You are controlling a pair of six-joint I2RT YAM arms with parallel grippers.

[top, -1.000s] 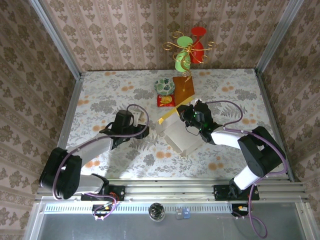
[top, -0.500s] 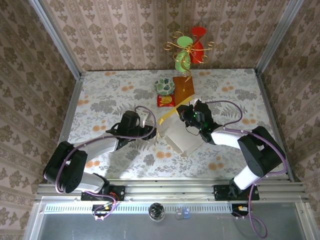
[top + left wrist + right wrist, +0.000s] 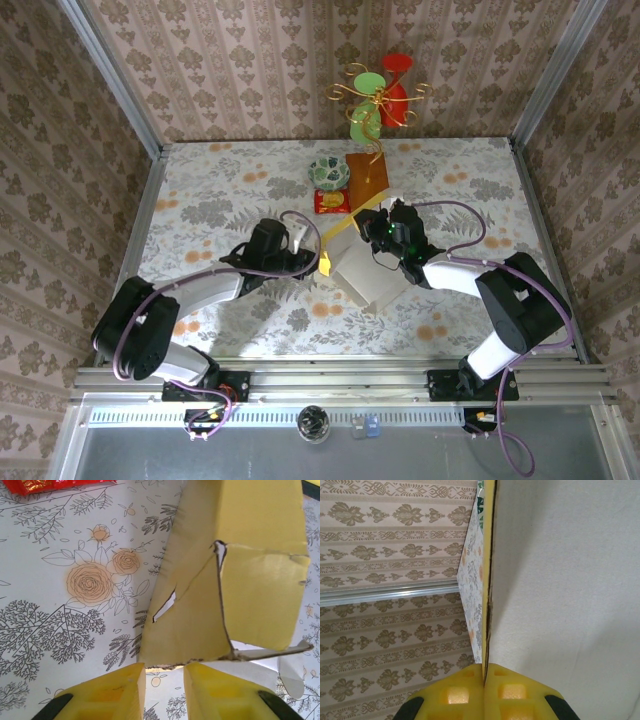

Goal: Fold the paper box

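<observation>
The paper box (image 3: 368, 275) stands half raised at the table's middle, its white inner side up and a yellow flap at its left. My right gripper (image 3: 376, 232) is shut on the box's far panel. In the right wrist view its fingertips (image 3: 484, 667) pinch the thin edge, with the white face (image 3: 570, 605) to the right. My left gripper (image 3: 316, 262) is at the box's left flap. The left wrist view has the yellow creased flap (image 3: 200, 630) ending just above my left gripper (image 3: 165, 677), whose jaws stand narrowly apart with tablecloth between them.
A small red packet (image 3: 332, 202) (image 3: 50, 485) lies just behind the box, beside an orange-brown board (image 3: 367, 175) and a green patterned bowl (image 3: 327, 172). A red and green ornament (image 3: 380, 100) stands at the back wall. Metal rails edge the flowered table (image 3: 200, 200).
My left arm has reached right to the box's left flap, and its jaws have narrowed. The right gripper has kept its hold in place.
</observation>
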